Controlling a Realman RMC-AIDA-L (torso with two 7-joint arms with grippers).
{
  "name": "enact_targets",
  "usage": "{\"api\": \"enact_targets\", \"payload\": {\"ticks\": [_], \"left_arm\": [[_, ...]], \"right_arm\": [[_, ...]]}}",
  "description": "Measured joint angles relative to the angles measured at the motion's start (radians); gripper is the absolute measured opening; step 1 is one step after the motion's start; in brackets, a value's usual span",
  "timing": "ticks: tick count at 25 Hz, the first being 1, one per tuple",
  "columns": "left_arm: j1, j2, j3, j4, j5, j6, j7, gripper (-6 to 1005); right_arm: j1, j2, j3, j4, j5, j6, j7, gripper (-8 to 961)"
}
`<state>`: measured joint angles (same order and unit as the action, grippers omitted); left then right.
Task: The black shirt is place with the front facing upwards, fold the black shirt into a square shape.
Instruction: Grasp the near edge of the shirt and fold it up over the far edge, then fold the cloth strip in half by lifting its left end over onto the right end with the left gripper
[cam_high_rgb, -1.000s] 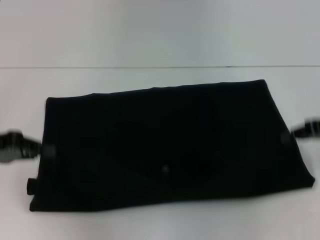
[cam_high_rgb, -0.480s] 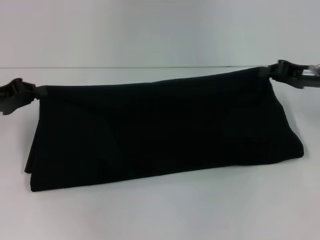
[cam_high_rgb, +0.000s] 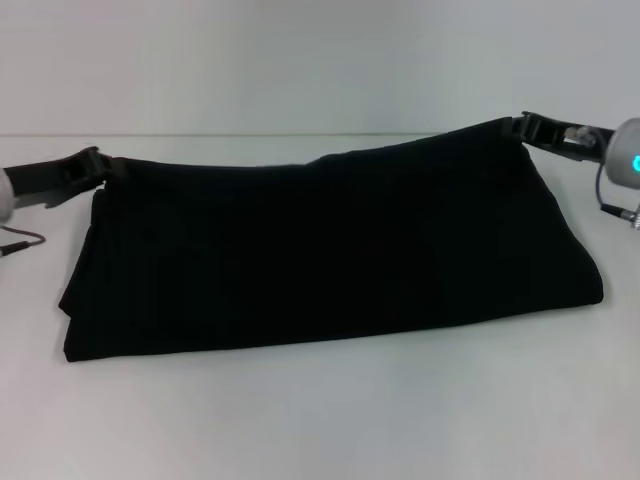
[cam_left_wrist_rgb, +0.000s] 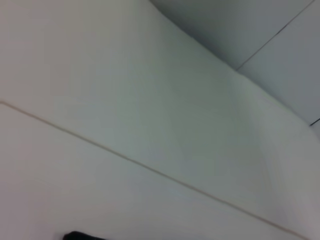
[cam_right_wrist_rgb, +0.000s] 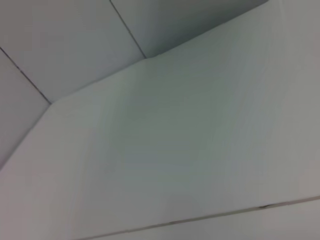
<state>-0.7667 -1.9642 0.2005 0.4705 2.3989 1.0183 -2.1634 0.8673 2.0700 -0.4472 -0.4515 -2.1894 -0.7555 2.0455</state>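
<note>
**Both grippers holding folded shirt's far edge**

Black shirt (cam_high_rgb: 330, 250) lies as a wide folded band across mid-table (cam_high_rgb: 320, 420). Left gripper (cam_high_rgb: 100, 166), at 10 o'clock, is clamped on the far left corner. Right gripper (cam_high_rgb: 522, 128), at 2 o'clock, is clamped on the far right corner, which is raised.

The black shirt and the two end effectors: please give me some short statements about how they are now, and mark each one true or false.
1. The black shirt is spread out fully flat, with sleeves open. False: it is folded into a long band.
2. The left end effector holds the shirt's far left corner. True.
3. The right end effector hangs apart from the cloth. False: it grips the far right corner.
4. The right corner is held higher than the left in the head view. True.
5. White chest lettering is visible. False: only plain black cloth shows.
</note>
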Motion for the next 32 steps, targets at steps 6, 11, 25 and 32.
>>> {"api": "enact_targets", "payload": {"ticks": [6,11,25,32], "left_arm": [[-0.008,-0.069,0.016,0.004,-0.009,-0.185,-0.001,174],[0.003,-0.112,0.019,0.002,-0.093,-0.288,0.066,180],[0.152,0.067,0.034,-0.039,-0.184,0.282,-0.036,668],[0.298,0.087,0.114,0.048,-0.177,0.553,-0.21,859]], "right_arm": [[0.011,0.023,-0.032,0.063,0.064,0.135,-0.143,35],[-0.022,0.024,-0.032,0.129,0.319,0.164,-0.423,256],[-0.172,-0.057,-0.154,0.052,0.373,-0.411,-0.607,683],[-0.241,-0.023,-0.258,-0.03,0.307,-0.548,-0.776,750]]}}
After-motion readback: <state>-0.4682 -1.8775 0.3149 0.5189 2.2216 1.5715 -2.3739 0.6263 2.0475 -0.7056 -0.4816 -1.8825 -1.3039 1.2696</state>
